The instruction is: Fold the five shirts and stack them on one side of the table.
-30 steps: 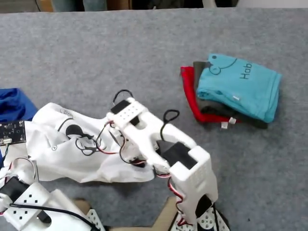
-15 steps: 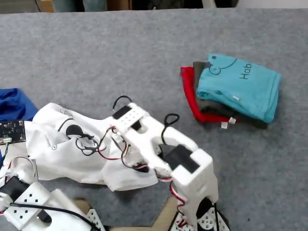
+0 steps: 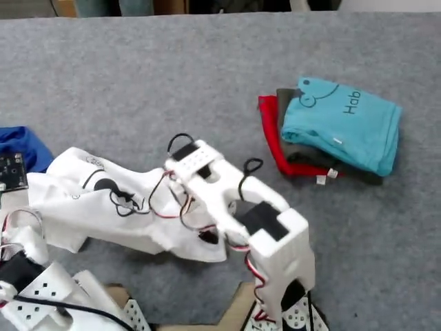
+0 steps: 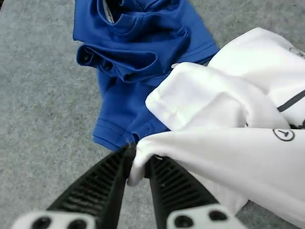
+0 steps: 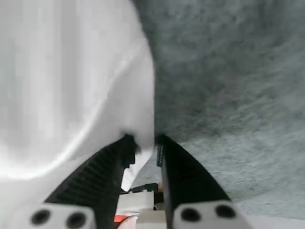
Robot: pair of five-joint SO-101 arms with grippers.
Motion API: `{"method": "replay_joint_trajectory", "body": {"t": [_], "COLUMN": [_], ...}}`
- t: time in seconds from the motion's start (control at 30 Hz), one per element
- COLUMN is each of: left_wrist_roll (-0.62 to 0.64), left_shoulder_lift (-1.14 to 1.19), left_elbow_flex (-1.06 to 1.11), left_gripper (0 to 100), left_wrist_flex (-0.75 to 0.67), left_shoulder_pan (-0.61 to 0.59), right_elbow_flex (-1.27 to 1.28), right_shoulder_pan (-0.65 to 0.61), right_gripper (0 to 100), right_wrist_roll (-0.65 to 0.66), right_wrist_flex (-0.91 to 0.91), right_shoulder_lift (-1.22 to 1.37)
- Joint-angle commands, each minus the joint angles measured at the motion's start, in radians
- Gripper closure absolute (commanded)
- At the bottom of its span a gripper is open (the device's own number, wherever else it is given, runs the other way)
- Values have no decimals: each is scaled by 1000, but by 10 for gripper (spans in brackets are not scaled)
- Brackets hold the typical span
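The white shirt (image 3: 76, 207) is seen crumpled at about 8 o'clock on the table (image 3: 172, 62) in the high view, drawn out between the two arms. The left gripper (image 4: 139, 155) is closed almost fully, and a rolled edge of the white shirt is pinched between its ribbed jaws. The right gripper (image 5: 143, 142) is likewise nearly closed, with a thin hem of the same shirt nipped near its tips. The blue shirt (image 3: 24, 146) is found unfolded at 9 o'clock, touched and partly overlapped by the white one. A stack (image 3: 331, 127) of three folded shirts is set at 2 o'clock, well apart from both: teal on top, then grey, then red. Three shirts are therefore judged done and the fourth in hand. The cloth is judged light, soft and limp. No shape will be kept by it, sagging is to be expected between the two holds, and some drag is likely to be given by the fuzzy table cover. Holds are best taken at hems or shoulder seams, where the fabric is doubled and less easily lost. Only a small bite is held by each gripper, so the cloth could be pulled free by a sharp tug.
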Motion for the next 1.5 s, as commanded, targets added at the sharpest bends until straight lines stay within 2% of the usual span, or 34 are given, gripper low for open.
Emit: {"method": "replay_joint_trajectory", "body": {"t": [0.0,0.27,0.57,0.67,0.8,0.9,1.13,1.33,1.47], "left_wrist_roll": [58,130,144,144,144,141,140,140,140], "left_shoulder_lift": [-2,-2,0,0,0,-2,-3,-5,-5], "left_elbow_flex": [-59,-105,-113,-113,-119,-119,-120,-117,-113], "left_gripper": [971,971,971,971,971,971,971,971,971], "left_wrist_flex": [-15,-15,-8,-8,31,51,63,63,63], "left_shoulder_pan": [53,108,104,102,102,101,99,99,101], "right_elbow_flex": [-64,-263,-536,-627,-638,-638,-417,-165,-35], "right_shoulder_pan": [75,121,238,245,249,244,206,150,98], "right_gripper": [953,953,953,867,708,719,802,805,806], "right_wrist_roll": [48,161,183,175,112,77,-3,-77,-81], "right_wrist_flex": [14,126,120,235,244,245,239,166,100], "right_shoulder_lift": [27,28,163,216,205,162,-28,-93,-113]}}
